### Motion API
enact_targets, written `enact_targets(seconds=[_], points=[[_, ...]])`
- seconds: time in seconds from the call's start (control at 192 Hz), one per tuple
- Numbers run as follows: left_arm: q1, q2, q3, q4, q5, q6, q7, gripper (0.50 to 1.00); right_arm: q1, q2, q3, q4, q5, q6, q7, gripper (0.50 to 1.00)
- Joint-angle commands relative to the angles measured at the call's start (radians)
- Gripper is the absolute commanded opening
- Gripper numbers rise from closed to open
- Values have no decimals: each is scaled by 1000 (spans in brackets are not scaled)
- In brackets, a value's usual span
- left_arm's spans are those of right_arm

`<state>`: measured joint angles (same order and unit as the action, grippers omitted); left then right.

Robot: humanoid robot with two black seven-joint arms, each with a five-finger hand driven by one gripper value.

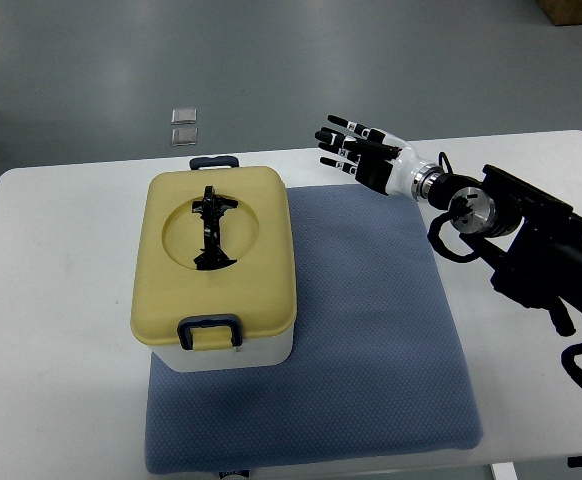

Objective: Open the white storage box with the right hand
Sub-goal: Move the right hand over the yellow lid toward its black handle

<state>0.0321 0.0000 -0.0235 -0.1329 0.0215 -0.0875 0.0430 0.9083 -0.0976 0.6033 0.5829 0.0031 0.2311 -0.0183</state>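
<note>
the box (214, 268) is a white tub under a pale yellow lid, shut. it stands upright at the left of the scene, its near part on the left edge of a blue mat. a black handle lies folded flat in a round dip in the lid's middle. dark blue latches sit at the near and far ends, both down.

Right arm (531, 235) entered from the right edge and reached toward the upper middle of the view. Its black forearm led through a silver wrist joint (471, 208) to a white-backed right hand (356, 152). The hand hung up and to the right of the storage box (214, 270), well apart from it, fingers (336, 140) spread and extended, grasping nothing.
</note>
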Motion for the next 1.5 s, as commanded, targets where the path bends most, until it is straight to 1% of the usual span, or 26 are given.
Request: enact_targets(seconds=[0.0,0.412,0.527,0.678,0.809,0.897,1.022,1.111,1.247,1.388,1.497], points=[[0,0,7,10,0,0,1,1000,-6,-2,-2,0,0,-3,0,932],[3,0,2,1,3,0,1,1000,0,-13,1,0,-2,1,3,932],[2,0,4,4,3,0,1,1000,0,-25,0,26,-8,-1,8,930],[2,0,2,9,3,0,1,1000,-3,-65,6,77,-114,14,8,930],[2,0,2,4,3,0,1,1000,1,-122,6,169,-224,59,18,930],[2,0,2,4,3,0,1,1000,7,-152,6,206,-313,99,26,930],[2,0,2,6,3,0,1,1000,44,-191,12,229,-497,209,58,930],[2,0,2,6,3,0,1,1000,73,-209,13,247,-603,269,87,928],[2,0,2,6,3,0,1,1000,133,-238,13,296,-707,372,97,928],[2,0,2,6,3,0,3,1000,208,-235,13,304,-785,380,98,928],[2,0,2,6,3,0,1,1000,270,-223,12,310,-859,380,116,928]])
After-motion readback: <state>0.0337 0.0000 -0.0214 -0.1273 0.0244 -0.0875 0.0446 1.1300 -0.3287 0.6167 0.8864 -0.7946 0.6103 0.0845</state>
